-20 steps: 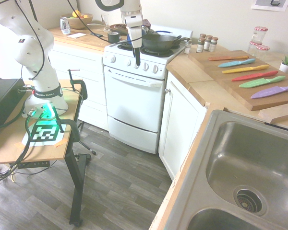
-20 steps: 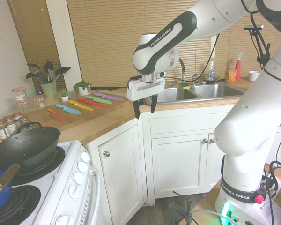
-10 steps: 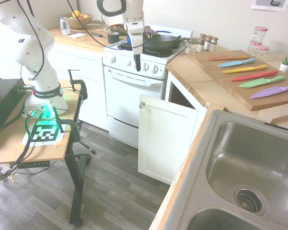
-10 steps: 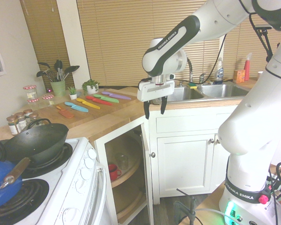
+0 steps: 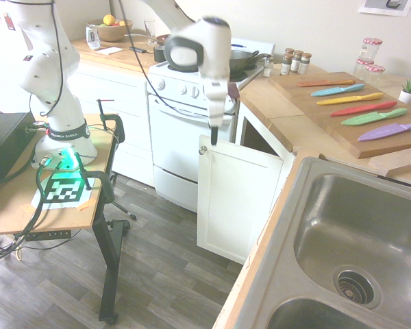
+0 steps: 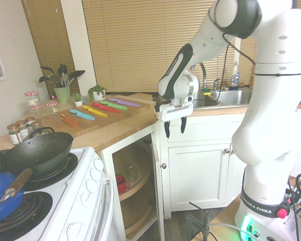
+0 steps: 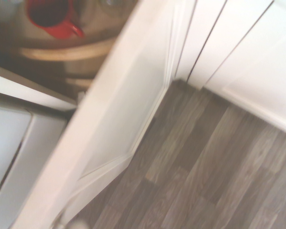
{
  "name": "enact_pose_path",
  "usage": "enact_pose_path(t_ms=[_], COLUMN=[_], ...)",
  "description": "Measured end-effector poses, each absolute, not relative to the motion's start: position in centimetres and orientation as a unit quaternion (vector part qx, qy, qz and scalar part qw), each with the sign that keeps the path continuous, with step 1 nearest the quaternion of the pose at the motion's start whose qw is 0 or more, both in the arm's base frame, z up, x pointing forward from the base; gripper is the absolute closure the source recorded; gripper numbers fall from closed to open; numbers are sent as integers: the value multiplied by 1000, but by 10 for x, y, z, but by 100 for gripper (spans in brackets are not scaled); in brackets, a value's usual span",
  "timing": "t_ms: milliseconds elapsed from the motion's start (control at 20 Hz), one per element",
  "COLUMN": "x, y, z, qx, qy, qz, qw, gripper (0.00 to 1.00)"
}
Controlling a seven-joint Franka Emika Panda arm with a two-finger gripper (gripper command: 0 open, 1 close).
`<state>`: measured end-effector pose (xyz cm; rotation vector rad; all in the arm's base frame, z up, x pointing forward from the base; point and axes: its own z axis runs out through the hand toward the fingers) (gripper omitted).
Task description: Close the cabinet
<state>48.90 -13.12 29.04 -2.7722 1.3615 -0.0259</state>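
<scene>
White recessed-panel cabinet [image 5: 234, 199] door stands swung wide beside the oven [image 5: 185, 137], its round silver knob [image 5: 203, 149] at the top corner. Gripper [image 6: 174, 128], fingers parted and empty, has dropped to just above the door's top edge.

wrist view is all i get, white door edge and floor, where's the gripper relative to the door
Observer: The gripper hangs just above the top edge of the open cabinet door, near its knob corner.
Operator: fingers open or shut
Observer: Open, pointing straight down, nothing between them; see the gripper from the other side.
Operator: red thing inside, what is it
Observer: A red mug on a round shelf inside the cabinet.
Operator: what's next to the cabinet
Observer: A white oven stands on the far side of the opening.
</scene>
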Motion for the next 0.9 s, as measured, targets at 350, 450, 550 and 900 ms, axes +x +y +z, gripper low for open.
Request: enact_pose_path(t_ms=[350, 450, 550, 900], x=[524, 527, 526, 532], y=[-149, -150, -149, -126], z=[220, 205, 197, 194], qx=[-895, -897, -900, -921], qy=[444, 440, 434, 389], qz=[32, 37, 40, 31], qw=[33, 31, 28, 3], gripper=[0, 0, 0, 0])
